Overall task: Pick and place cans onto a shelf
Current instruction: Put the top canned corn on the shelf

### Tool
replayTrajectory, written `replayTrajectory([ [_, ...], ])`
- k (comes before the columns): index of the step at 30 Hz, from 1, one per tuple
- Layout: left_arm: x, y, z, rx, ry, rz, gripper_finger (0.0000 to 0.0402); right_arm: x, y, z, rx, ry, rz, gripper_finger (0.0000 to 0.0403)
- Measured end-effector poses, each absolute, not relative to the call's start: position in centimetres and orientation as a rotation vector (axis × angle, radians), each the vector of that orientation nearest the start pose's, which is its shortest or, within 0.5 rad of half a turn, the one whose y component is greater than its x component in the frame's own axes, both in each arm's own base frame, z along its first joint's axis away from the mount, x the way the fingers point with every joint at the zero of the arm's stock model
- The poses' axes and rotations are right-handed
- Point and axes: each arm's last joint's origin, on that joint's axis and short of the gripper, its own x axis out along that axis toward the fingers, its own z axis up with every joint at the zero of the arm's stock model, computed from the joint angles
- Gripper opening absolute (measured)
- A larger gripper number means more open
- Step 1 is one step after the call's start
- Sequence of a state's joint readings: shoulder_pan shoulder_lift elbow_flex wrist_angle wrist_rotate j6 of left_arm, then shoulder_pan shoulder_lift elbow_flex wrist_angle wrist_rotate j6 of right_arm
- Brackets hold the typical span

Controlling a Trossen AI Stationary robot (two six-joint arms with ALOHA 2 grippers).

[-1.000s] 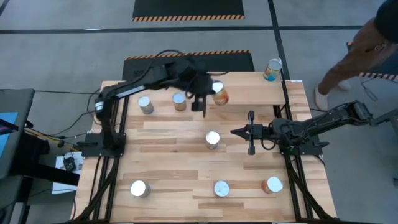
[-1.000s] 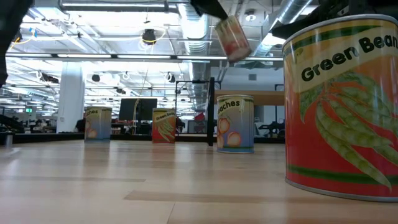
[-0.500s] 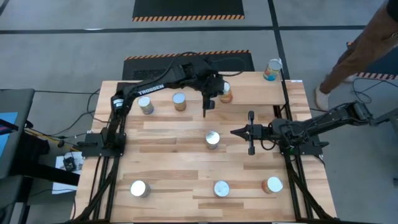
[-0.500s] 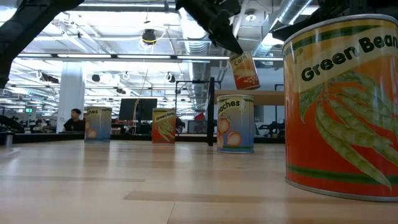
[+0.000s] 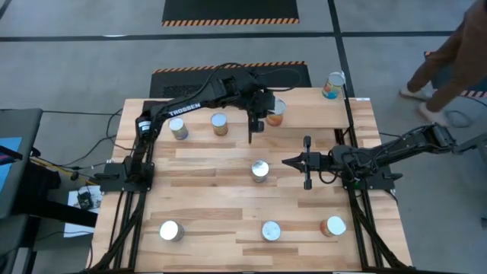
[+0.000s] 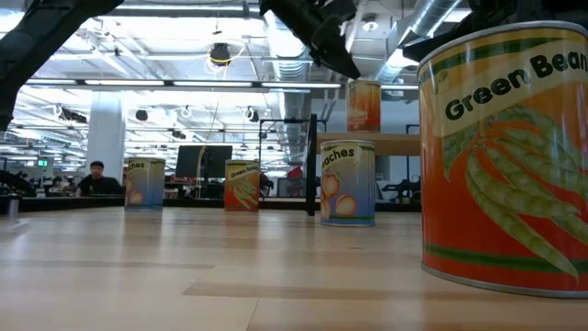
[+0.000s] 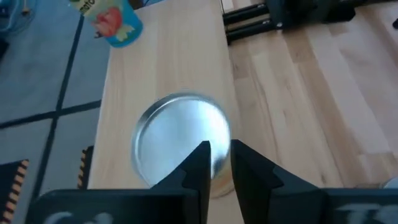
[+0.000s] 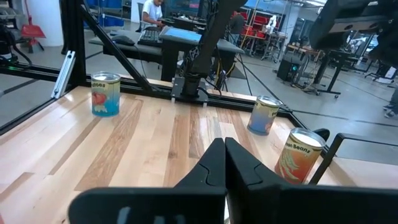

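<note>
Left claw [image 5: 256,122]: over the shelf [image 5: 304,109], fingers [image 7: 200,163] close together, holding nothing, right above the orange can [image 5: 277,112] | orange can: stands upright on the shelf near its left end | blue can [image 5: 333,84]: far right corner of the shelf, it seems | right claw [image 5: 293,161]: fingers together, waiting near the middle can [image 5: 260,169].

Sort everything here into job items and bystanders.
Job: orange can and teal can on the shelf; six table cans; left end effector over the orange can; right end effector waiting mid-table.
Bystanders: black metal frame; person beside the table.
</note>
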State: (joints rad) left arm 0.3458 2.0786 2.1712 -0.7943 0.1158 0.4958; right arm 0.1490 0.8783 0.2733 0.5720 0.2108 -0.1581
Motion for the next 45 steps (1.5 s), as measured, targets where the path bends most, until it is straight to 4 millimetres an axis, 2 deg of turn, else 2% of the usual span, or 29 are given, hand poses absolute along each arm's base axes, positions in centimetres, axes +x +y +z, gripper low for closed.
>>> replayTrajectory([
  [2, 42.9, 15.1, 36.2, 0.336, 0.715, 0.049, 0.0059, 18.2, 2.1, 21.4, -0.164, 0.037, -0.059, 0.0009],
  [5, 40.9, 14.7, 39.5, 0.354, 0.626, 0.038, 0.0056, 18.2, 2.1, 21.3, -0.165, 0.042, -0.059, 0.0008],
  [7, 39.1, 14.3, 42.0, 0.338, 0.535, 0.002, 0.0043, 18.2, 2.1, 21.3, -0.167, 0.043, -0.059, 0.0007],
  [10, 37.1, 13.9, 43.5, 0.297, 0.468, -0.065, 0.0013, 18.2, 2.1, 21.3, -0.172, 0.046, -0.059, 0.0005],
  [13, 36.1, 13.5, 42.5, 0.273, 0.463, -0.085, 0.0005, 18.2, 2.1, 21.2, -0.174, 0.052, -0.070, 0.0005],
  [16, 35.2, 12.9, 40.5, 0.270, 0.433, -0.083, 0.0003, 18.2, 2.0, 21.3, -0.177, 0.053, -0.095, 0.0005],
  [20, 33.5, 12.2, 36.2, 0.253, 0.366, -0.060, 0.0000, 18.5, 1.9, 22.1, -0.185, 0.082, -0.139, 0.0005],
  [24, 30.5, 10.9, 33.7, 0.227, 0.193, -0.035, 0.0000, 19.2, 1.9, 23.8, -0.205, 0.150, -0.159, 0.0005],
  [29, 26.6, 8.9, 30.4, 0.163, 0.090, -0.034, 0.0000, 19.9, 1.3, 27.1, -0.232, 0.279, -0.187, 0.0009],
  [35, 22.9, 7.1, 27.9, 0.124, 0.045, -0.039, 0.0000, 21.2, -1.1, 31.8, -0.240, 0.441, -0.291, 0.0052],
  [38, 21.7, 6.7, 27.5, 0.123, 0.026, -0.035, 0.0000, 22.3, -2.9, 33.4, -0.259, 0.559, -0.345, 0.0083],
  [45, 20.7, 6.4, 26.6, 0.120, 0.035, -0.015, 0.0000, 25.4, -7.0, 35.8, -0.326, 0.781, -0.410, 0.0157],
])
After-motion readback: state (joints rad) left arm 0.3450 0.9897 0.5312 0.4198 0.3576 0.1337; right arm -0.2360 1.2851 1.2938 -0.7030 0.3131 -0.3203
